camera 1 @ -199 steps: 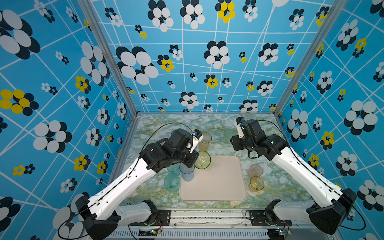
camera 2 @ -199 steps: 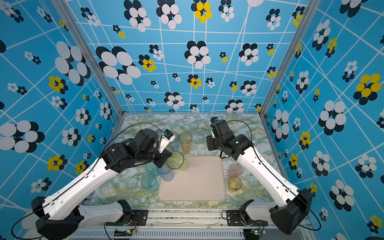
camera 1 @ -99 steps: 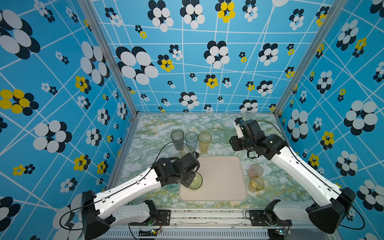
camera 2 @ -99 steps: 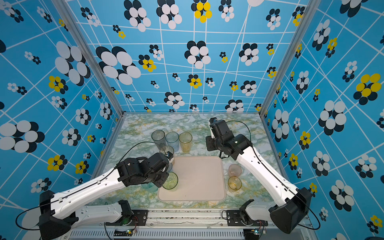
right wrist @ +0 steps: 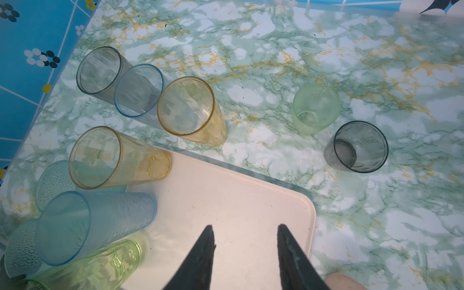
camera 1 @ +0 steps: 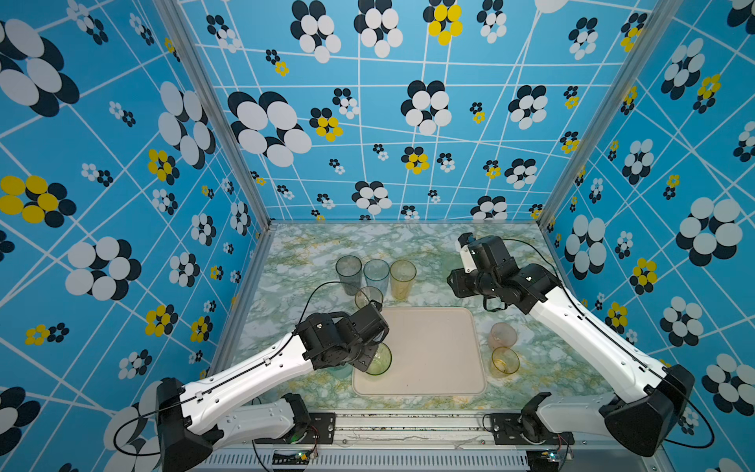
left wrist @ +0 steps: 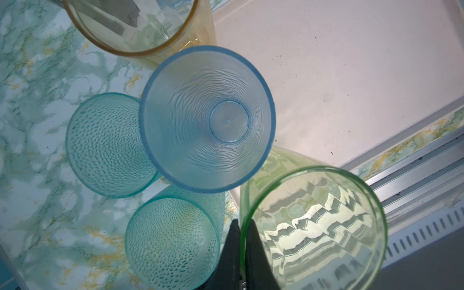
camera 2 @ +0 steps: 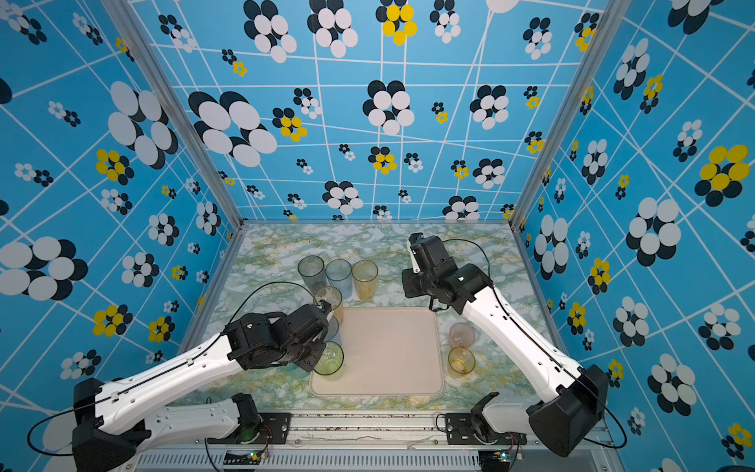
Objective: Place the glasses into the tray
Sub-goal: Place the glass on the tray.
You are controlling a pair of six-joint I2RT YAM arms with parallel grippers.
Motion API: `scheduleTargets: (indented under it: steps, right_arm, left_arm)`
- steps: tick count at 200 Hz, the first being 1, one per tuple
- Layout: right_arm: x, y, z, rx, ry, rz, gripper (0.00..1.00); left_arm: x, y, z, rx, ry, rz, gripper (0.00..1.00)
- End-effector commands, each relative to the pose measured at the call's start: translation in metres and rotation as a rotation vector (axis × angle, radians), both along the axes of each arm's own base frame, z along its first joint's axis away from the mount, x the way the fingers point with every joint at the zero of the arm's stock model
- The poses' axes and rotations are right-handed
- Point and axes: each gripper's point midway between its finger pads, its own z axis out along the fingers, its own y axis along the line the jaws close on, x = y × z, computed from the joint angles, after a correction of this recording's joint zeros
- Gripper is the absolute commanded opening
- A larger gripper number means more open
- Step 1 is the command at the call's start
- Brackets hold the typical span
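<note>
Yellow-green comes next: grips the tall yellow-green tumbler by its rim with the left tool, jaws pressed nearly together on the thin wall, one inside and one outside. Holds it upright at the near left corner of the tray; cannot tell whether the base touches down. Hovers the right tool over the tray's far right corner, jaws partway apart, nothing between them. Shows the ribbed blue tumbler already on the tray, so looks barely begun: at least one glass in. Leaves at most ten on the marbled surface. Beyond the tray, in a row: grey tumbler, pale blue tumbler, amber tumbler. At the far left corner, on or off the rim unclear: second tall amber. Just inside the left edge: ribbed blue tumbler. Just outside it: dimpled teal tumbler, its teal twin. Just right of the tray: short pink glass, short amber glass. Past the far right corner, seen from the right wrist only: short green glass, short grey glass.
</note>
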Motion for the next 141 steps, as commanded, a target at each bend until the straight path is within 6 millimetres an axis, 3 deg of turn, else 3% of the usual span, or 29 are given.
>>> scheduleTargets:
  steps: [1,96,141]
  right_arm:
    - [0.001,0.002,-0.008,0.007,0.022,-0.004,0.44]
    - [0.001,0.007,-0.015,0.013,0.041,0.013,0.44]
    - [0.001,0.007,-0.015,0.013,0.043,0.014,0.44]
  left_arm:
    - [-0.002,0.01,-0.005,0.026,0.019,0.048,0.0]
    - [-0.008,0.016,-0.019,0.023,0.08,0.085,0.0]
    - [-0.011,0.02,-0.026,0.036,0.109,0.098,0.09]
